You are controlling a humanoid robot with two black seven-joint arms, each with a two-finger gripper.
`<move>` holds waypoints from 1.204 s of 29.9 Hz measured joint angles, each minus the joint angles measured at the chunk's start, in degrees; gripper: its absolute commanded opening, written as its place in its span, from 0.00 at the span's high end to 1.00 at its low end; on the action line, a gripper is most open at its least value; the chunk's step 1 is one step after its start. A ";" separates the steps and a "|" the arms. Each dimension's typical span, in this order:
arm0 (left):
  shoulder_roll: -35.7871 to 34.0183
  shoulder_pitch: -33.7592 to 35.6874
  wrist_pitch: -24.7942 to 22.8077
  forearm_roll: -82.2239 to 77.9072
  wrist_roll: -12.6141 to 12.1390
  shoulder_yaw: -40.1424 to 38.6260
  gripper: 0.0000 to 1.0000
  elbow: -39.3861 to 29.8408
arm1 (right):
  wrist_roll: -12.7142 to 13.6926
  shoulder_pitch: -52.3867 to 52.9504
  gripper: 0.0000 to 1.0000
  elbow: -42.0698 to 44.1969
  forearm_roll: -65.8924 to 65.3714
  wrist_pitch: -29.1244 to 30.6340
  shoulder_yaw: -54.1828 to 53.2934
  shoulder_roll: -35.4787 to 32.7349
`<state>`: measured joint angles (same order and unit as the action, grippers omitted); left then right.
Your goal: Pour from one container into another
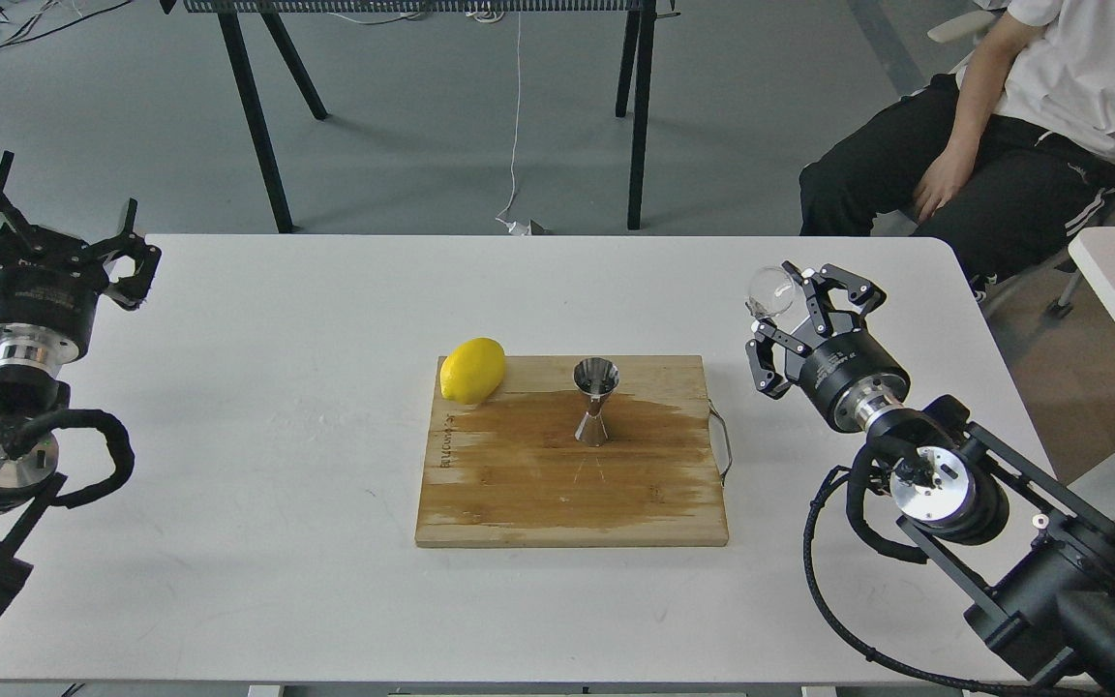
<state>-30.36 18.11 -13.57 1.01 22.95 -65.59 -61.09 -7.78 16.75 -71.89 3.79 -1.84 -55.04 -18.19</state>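
Right claw (782,315) grips the glass cup (772,292), raised, right of jigger (595,402).

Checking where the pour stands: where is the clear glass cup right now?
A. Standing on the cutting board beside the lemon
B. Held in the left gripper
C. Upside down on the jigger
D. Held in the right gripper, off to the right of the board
D: the glass cup sits between the right gripper fingers, right of the board.

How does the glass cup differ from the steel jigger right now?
The glass cup is clear; the jigger is shiny metal. The cup is held off the table in the right gripper; the jigger stands upright on the cutting board. Both are small.
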 measured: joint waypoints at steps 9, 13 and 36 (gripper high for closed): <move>0.03 -0.25 -0.28 -0.30 -0.11 0.37 0.00 0.30 | 6.85 -4.52 0.68 13.20 25.98 12.39 -6.48 0.64; 0.05 -0.13 -0.31 -0.36 -0.19 0.43 0.00 0.36 | 6.88 -5.29 0.67 14.25 30.13 13.33 -6.64 1.77; 0.09 0.78 -0.41 -0.58 -0.28 0.46 0.00 1.33 | 8.49 -5.66 0.46 26.13 30.48 17.85 -8.18 10.05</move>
<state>-30.28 18.88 -13.99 0.44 22.67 -65.12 -59.76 0.70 11.09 -45.76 34.27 16.00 -63.21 -8.13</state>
